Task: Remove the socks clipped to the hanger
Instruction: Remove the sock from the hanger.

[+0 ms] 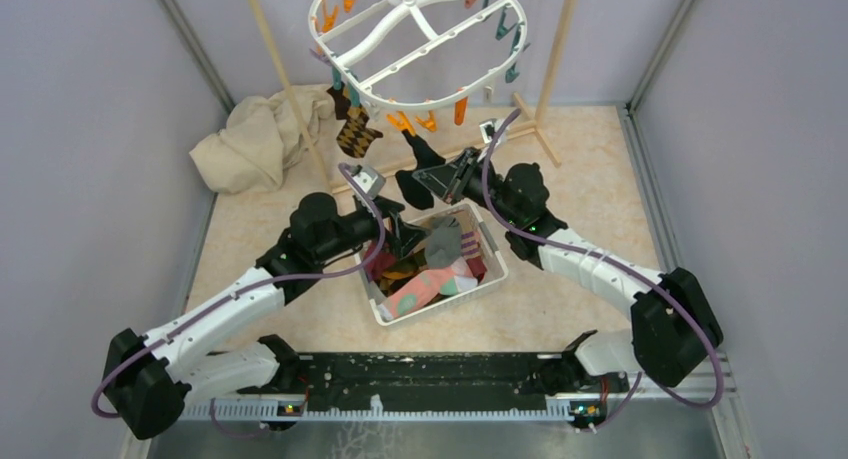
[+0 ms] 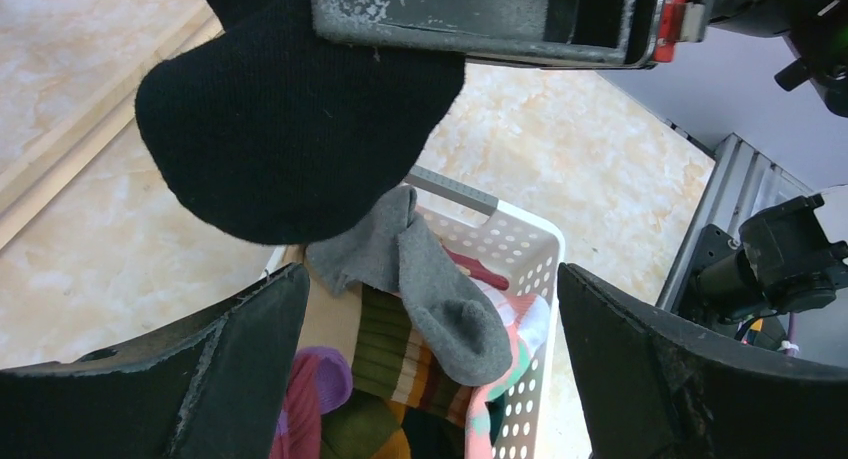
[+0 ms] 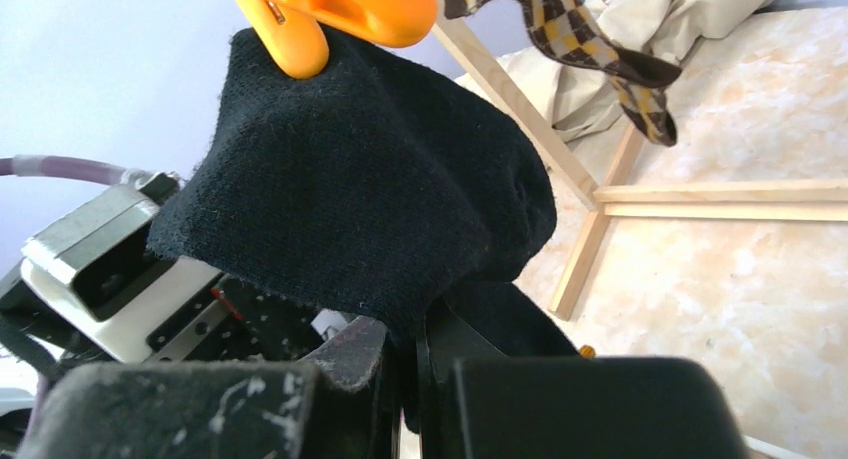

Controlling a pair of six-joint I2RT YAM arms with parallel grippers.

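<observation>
Overhead, hanger [image 1: 415, 39]: white oval frame, coloured pegs dangling.
Basket [image 1: 497, 259]: white mesh, loose socks [image 1: 430, 279] inside.
Left gripper [image 2: 432, 319]: spread wide above the basket, holding nothing.
Right gripper [image 3: 410, 354]: clenched on the black sock's middle.
Black sock [image 3: 350, 199]: hangs under the hanger (clipped by an orange peg [image 3: 330, 9]).

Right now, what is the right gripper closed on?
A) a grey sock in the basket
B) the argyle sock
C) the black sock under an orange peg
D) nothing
C: in the right wrist view the right gripper pinches the black sock, whose top an orange peg clamps.
</observation>
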